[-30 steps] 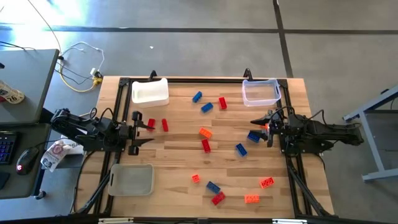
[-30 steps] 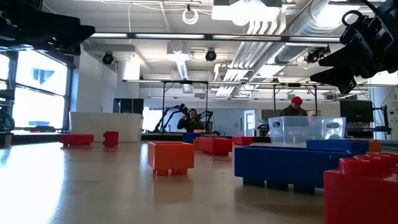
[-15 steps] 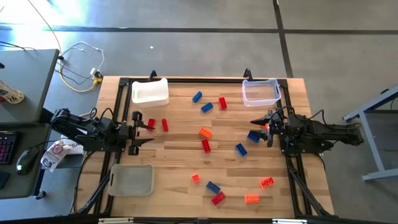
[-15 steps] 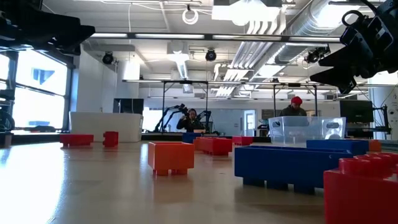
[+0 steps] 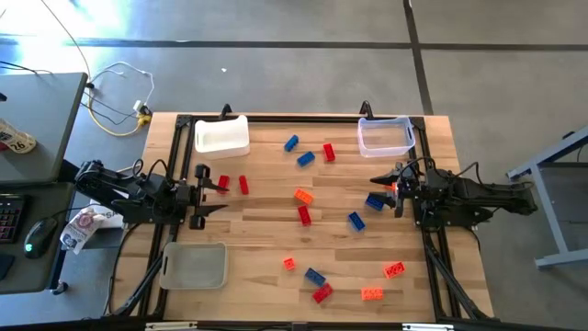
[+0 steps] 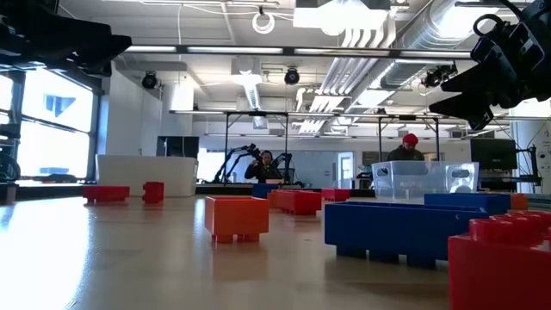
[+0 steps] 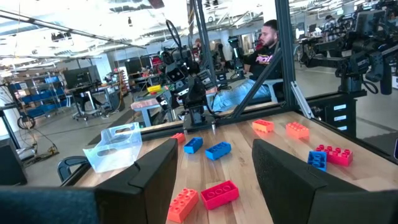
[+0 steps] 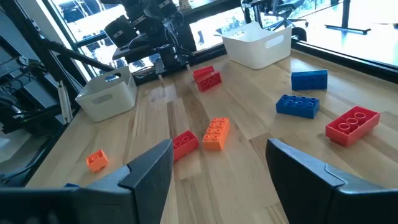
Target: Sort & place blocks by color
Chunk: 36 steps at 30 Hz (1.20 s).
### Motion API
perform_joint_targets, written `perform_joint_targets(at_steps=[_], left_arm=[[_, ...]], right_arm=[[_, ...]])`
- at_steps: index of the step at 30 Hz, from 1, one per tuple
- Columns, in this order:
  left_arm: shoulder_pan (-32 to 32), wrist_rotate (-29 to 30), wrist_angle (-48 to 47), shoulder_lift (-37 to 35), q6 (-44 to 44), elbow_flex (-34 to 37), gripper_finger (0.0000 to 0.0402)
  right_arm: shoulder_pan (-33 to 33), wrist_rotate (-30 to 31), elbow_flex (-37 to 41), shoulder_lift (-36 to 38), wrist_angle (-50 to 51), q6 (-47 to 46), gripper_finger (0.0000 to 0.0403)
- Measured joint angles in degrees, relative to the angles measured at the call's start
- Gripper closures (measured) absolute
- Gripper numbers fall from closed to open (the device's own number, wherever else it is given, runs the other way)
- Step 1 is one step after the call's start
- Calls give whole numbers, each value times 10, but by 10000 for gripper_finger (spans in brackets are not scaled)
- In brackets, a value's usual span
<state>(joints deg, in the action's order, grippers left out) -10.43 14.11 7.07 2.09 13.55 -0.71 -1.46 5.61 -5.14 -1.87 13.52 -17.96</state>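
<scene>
Red, blue and orange studded blocks lie flat and scattered over the wooden table [image 5: 266, 239]. Two red blocks [image 5: 233, 184] lie just ahead of my left gripper [image 5: 220, 196], which hovers open near the table's left edge. My right gripper [image 5: 378, 191] hovers open near the right edge, with a blue block [image 5: 375, 200] close below its fingers. In the left wrist view my left gripper [image 7: 214, 180] looks over a red block [image 7: 219, 193] and an orange block [image 7: 183, 205]. In the right wrist view my right gripper [image 8: 221, 168] faces an orange block [image 8: 216, 133].
A white tray [image 5: 221, 135] sits at the far left corner, a clear tray [image 5: 386, 135] at the far right, and a greyish tray [image 5: 195, 266] at the near left. More blocks cluster near the near edge [image 5: 322, 293]. People sit in the room beyond the table [image 6: 265, 164].
</scene>
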Motion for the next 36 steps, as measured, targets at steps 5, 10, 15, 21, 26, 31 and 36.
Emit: perform_joint_targets(at_steps=[5, 10, 15, 21, 26, 31, 36], left_arm=[[0, 0, 0, 0, -1, 0, 206], [0, 0, 0, 0, 0, 0, 206], [0, 8, 6, 0, 0, 0, 206], [0, 13, 5, 0, -28, 0, 206], [0, 14, 5, 0, -78, 0, 206], [0, 56, 43, 0, -177, 0, 206], [0, 111, 108, 0, -183, 0, 206]], right_arm=[[0, 0, 0, 0, 0, 0, 159], [0, 0, 0, 0, 0, 0, 159], [0, 0, 0, 0, 0, 0, 159], [0, 0, 0, 0, 0, 0, 159], [0, 0, 0, 0, 0, 0, 159], [0, 0, 0, 0, 0, 0, 160], [0, 0, 0, 0, 0, 0, 159]])
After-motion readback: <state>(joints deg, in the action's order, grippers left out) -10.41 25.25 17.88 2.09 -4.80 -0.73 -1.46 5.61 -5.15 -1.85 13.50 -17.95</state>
